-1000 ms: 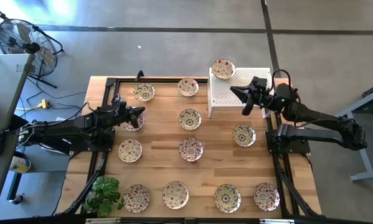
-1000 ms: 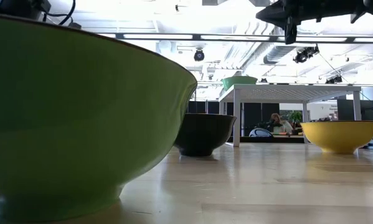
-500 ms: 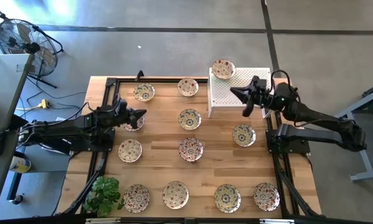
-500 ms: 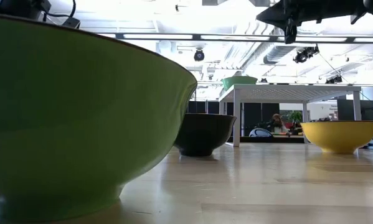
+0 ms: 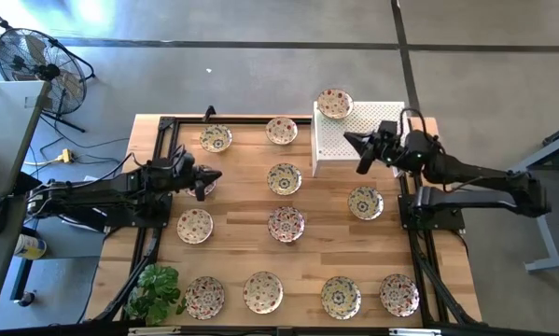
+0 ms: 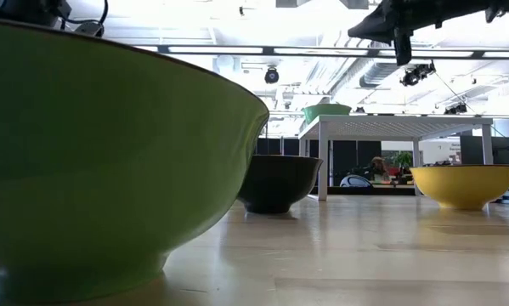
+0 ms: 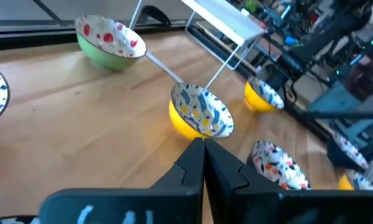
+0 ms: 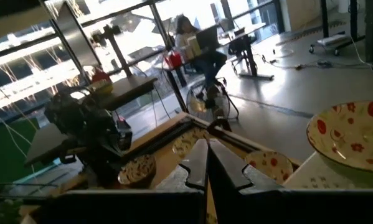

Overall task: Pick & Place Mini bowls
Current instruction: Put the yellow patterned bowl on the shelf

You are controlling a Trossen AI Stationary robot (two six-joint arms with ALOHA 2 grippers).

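Observation:
Several mini bowls stand on their bases across the wooden table, among them one (image 5: 285, 177) at the middle and one (image 5: 365, 203) near the right arm. One more bowl (image 5: 335, 103) sits on the far corner of the white perforated stand (image 5: 358, 131). My left gripper (image 5: 214, 175) hovers shut at the table's left, above a bowl it mostly hides. It points toward a yellow-sided bowl (image 7: 202, 112). My right gripper (image 5: 354, 149) is shut and level above the stand's near edge, with the stand's bowl (image 8: 354, 134) beside it.
A row of bowls (image 5: 262, 292) lines the near edge, beside a green plant (image 5: 158, 289) at the near left corner. Black frame rails (image 5: 158, 149) run along the table's left and right sides. A fan (image 5: 36, 65) stands on the floor beyond the far left.
My left gripper has swung in place, its tip now pointing slightly more toward the near edge. My right gripper has turned a little above the stand. Both stay shut, and no bowl has moved.

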